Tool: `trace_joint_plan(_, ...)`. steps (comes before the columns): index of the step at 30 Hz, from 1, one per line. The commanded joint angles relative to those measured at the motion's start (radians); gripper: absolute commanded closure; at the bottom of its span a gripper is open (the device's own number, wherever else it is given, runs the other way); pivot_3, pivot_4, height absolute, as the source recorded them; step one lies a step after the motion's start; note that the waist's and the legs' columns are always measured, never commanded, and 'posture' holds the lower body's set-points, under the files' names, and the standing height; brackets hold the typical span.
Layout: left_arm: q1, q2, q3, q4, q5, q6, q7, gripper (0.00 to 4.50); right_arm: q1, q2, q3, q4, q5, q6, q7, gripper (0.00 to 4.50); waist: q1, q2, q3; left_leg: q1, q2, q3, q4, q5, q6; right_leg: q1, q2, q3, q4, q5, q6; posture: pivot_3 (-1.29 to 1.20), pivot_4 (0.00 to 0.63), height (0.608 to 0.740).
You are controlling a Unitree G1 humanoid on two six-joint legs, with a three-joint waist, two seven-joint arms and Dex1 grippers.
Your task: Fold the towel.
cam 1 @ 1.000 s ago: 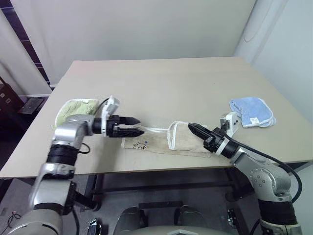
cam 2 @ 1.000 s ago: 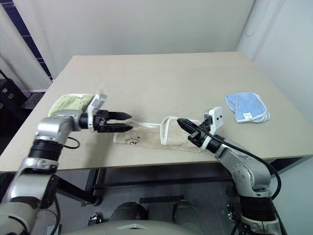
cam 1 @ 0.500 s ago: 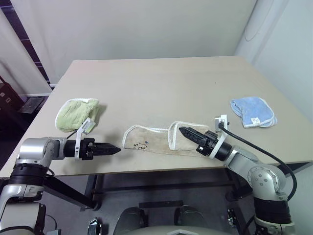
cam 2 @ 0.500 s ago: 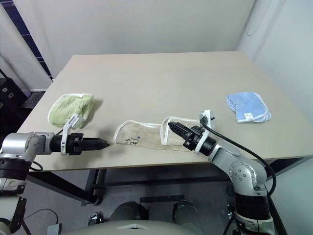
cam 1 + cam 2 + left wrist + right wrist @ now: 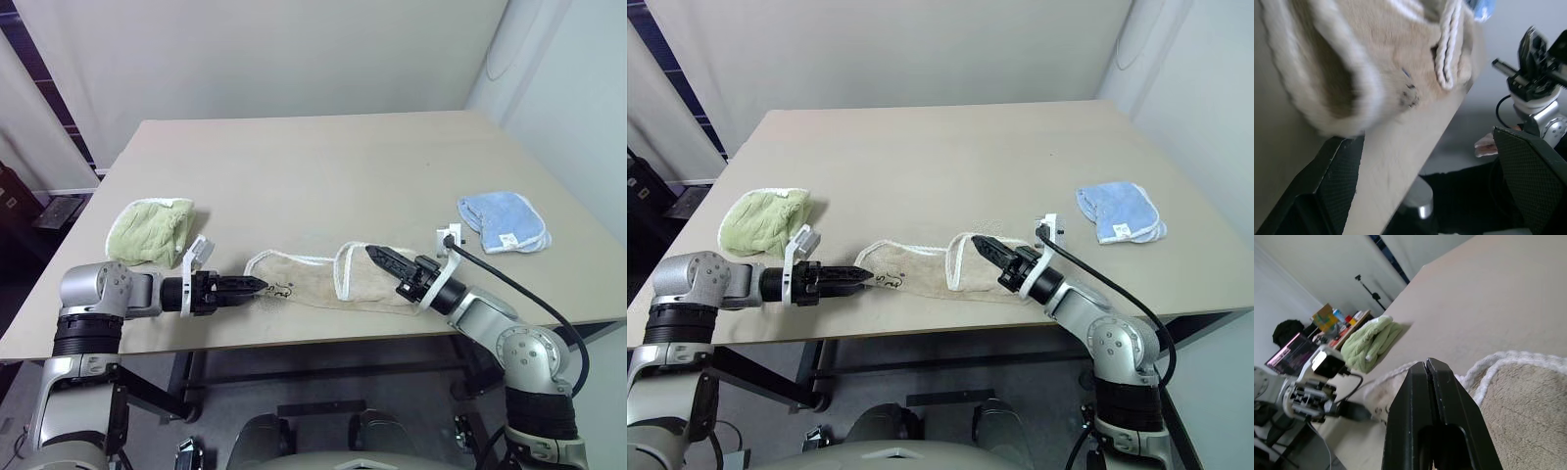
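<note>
Towel (image 5: pixel 323 282) is being shown lying near the front edge of the table (image 5: pixel 323 166), its long axis running left to right between the two arms, with its right portion already doubled over so that a loop of white trim is standing across the middle. At the far left a green towel (image 5: pixel 149 229) is being left untouched, well apart from the work. The left gripper (image 5: pixel 257 286) is being held low and nearly level, pointing rightward at the towel's left end, with its tips at the corner beside the small dark logo (image 5: pixel 282 290); in the left wrist view its fingers (image 5: pixel 1332 186) are being kept spread wide, with the towel's rounded corner lying between and beyond them, and nothing is being gripped. Whether the tips are touching the cloth cannot be told. The right gripper (image 5: pixel 378 257) is being held over the folded right part, pointing leftward, its jaws pressed together and empty. The left hand is judged nearer the free end. A blue towel (image 5: pixel 505 223) is being left at the far right.
</note>
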Motion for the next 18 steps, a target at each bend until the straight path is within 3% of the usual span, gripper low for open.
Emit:
trace_joint_plan(1,-0.001,0.027,0.053,-0.068,-0.062,0.058,0.048,0.1,-0.012,0.015,-0.024,-0.002,0.03,0.002,-0.022,4.5,0.0,0.0,0.0,0.0,0.0,0.0,0.0,0.0,0.0,0.0,0.0,0.0,0.0,0.0,0.0,0.0,0.0,0.74)
trace_joint_plan(7,0.006,0.055,0.098,-0.06,-0.159,0.061,0.148,0.1,-0.012,0.02,-0.038,0.007,0.04,0.004,-0.047,4.5,0.003,0.001,0.0,0.0,0.0,-0.001,0.0,0.0,-0.001,-0.004,0.0,0.0,0.0,0.0,0.0,0.0,0.0,0.74)
trace_joint_plan(12,-0.034,-0.033,0.109,-0.012,-0.165,0.061,0.268,0.1,-0.03,0.023,-0.043,0.032,0.042,0.008,-0.069,4.5,0.006,0.001,0.0,0.0,-0.001,0.0,0.0,0.0,-0.001,-0.003,-0.002,0.0,-0.001,0.0,0.0,0.0,0.0,0.74)
trace_joint_plan(18,-0.031,-0.075,0.118,0.025,-0.131,0.059,0.354,0.1,-0.036,0.02,-0.053,0.044,0.048,0.019,-0.09,4.5,0.003,0.001,0.0,0.0,0.0,0.0,-0.001,0.0,-0.001,-0.001,0.0,0.0,0.0,0.0,0.0,0.0,0.0,0.74)
